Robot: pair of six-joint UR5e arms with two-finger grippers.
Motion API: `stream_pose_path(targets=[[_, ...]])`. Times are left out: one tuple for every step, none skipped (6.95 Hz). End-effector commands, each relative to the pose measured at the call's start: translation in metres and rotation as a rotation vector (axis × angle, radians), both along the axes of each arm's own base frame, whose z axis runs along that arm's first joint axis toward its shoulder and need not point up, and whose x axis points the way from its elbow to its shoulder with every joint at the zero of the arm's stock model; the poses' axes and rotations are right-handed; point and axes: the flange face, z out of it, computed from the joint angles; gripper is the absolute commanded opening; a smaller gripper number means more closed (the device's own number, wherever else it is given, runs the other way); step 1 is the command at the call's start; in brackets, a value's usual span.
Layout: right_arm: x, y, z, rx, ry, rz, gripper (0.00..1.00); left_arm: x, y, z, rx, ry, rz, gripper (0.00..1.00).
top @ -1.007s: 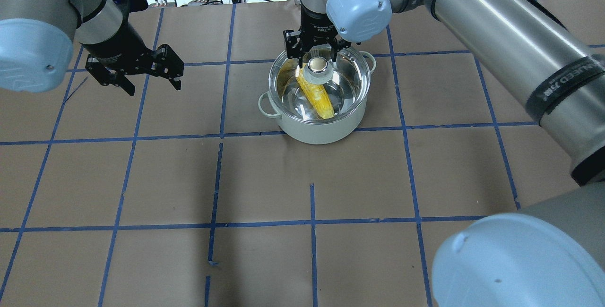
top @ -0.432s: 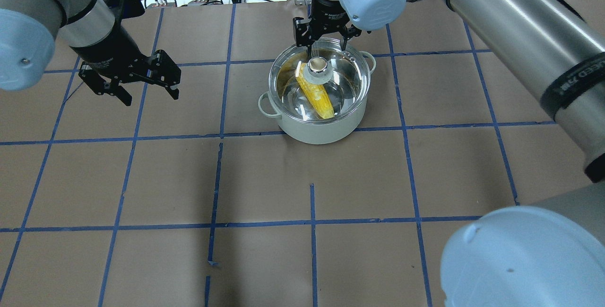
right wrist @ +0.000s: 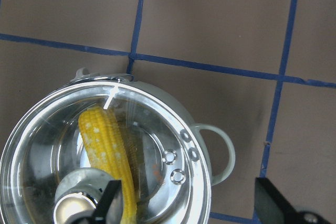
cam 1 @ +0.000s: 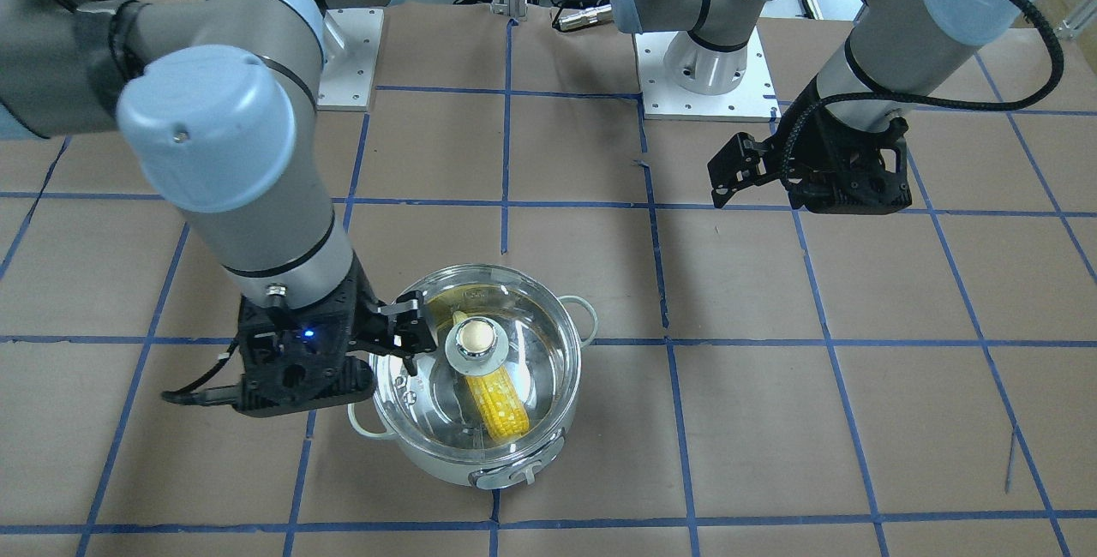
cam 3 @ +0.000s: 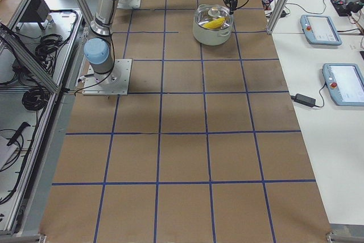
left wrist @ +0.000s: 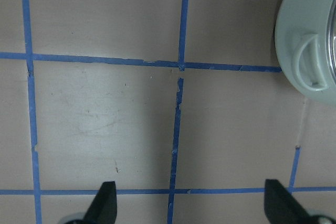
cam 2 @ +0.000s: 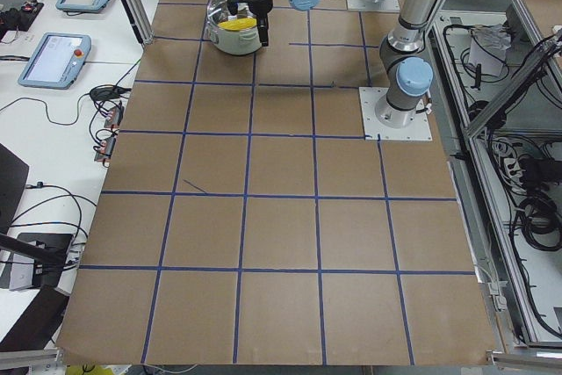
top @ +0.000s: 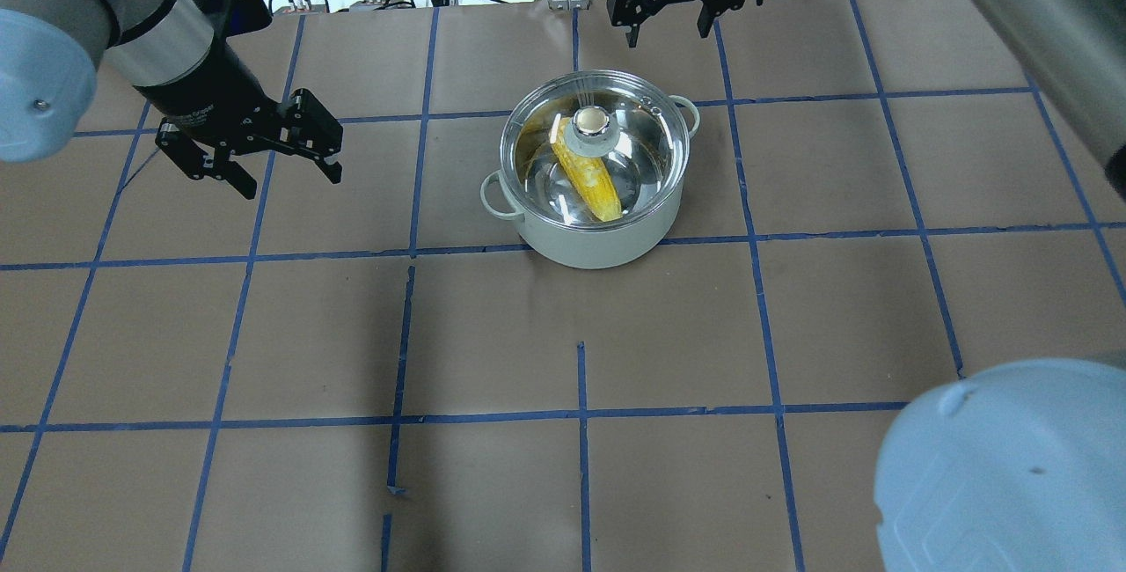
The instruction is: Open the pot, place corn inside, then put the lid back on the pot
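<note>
Corn (top: 588, 176) lay inside the pot (top: 607, 242) at upper centre of the overhead view, under the glass lid (top: 591, 123), so the task looked finished. The right end effector (top: 668, 33) hung wide and empty at top centre, the left end effector (top: 290, 180) likewise at upper left. Only a retreat seemed needed. The pot stood well in from the tabletop (top: 264, 334) edges.
</note>
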Motion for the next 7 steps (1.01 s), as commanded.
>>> stream_pose_path(targets=[[-0.06, 0.004, 0.03, 0.017, 0.005, -0.053, 0.99, 0.002, -0.008, -0.001, -0.03, 0.0, -0.006, 1.0], [-0.086, 0.014, 0.038, 0.059, 0.01, -0.064, 0.99, 0.002, -0.012, 0.001, -0.057, -0.005, -0.009, 1.0], [-0.095, 0.025, 0.049, 0.071, 0.013, -0.048, 0.99, 0.002, -0.011, 0.001, -0.057, -0.007, -0.008, 1.0], [-0.095, 0.043, 0.063, 0.095, 0.015, -0.047, 0.99, 0.002, -0.01, -0.002, -0.053, -0.006, -0.009, 1.0], [-0.092, 0.057, 0.064, 0.103, 0.016, -0.044, 0.99, 0.002, -0.009, 0.001, -0.057, -0.008, -0.011, 1.0], [-0.089, 0.085, 0.065, 0.112, 0.013, -0.038, 0.99, 0.001, -0.007, 0.005, -0.068, -0.008, -0.009, 1.0], [-0.089, 0.112, 0.063, 0.117, 0.015, -0.038, 0.99, 0.001, -0.005, 0.007, -0.069, -0.008, -0.009, 1.0]])
